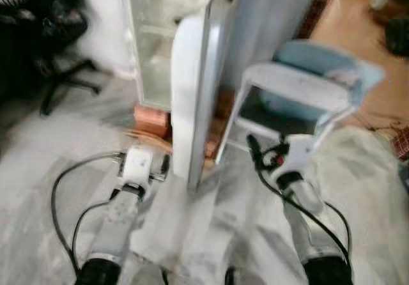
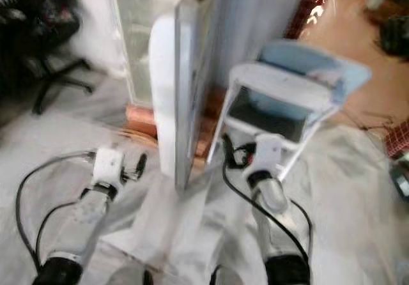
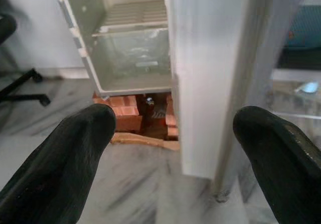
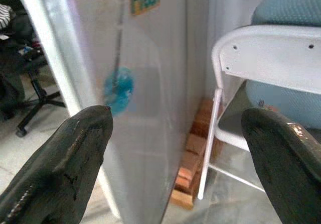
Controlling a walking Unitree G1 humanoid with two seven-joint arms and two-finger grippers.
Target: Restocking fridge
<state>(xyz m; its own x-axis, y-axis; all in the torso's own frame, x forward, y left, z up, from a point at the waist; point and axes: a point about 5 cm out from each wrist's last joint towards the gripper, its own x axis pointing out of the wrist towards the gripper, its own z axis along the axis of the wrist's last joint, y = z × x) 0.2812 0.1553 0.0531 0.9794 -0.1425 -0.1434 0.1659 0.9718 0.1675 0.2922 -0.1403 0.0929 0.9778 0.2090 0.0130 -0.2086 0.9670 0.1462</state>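
Note:
A white fridge stands ahead with its door swung open, edge towards me. The left wrist view looks into the lower compartment with a clear drawer and a wire shelf above it. My left gripper is held low in front of the fridge opening, to the left of the door edge. Its fingers are open and hold nothing. My right gripper sits low on the other side of the door, facing its outer face. It is open and empty too. The head views are blurred.
The fridge rests on red bricks. A white folding chair with a blue bundle on it stands close to the right of the door. A black office chair is at the far left. The floor is grey marble.

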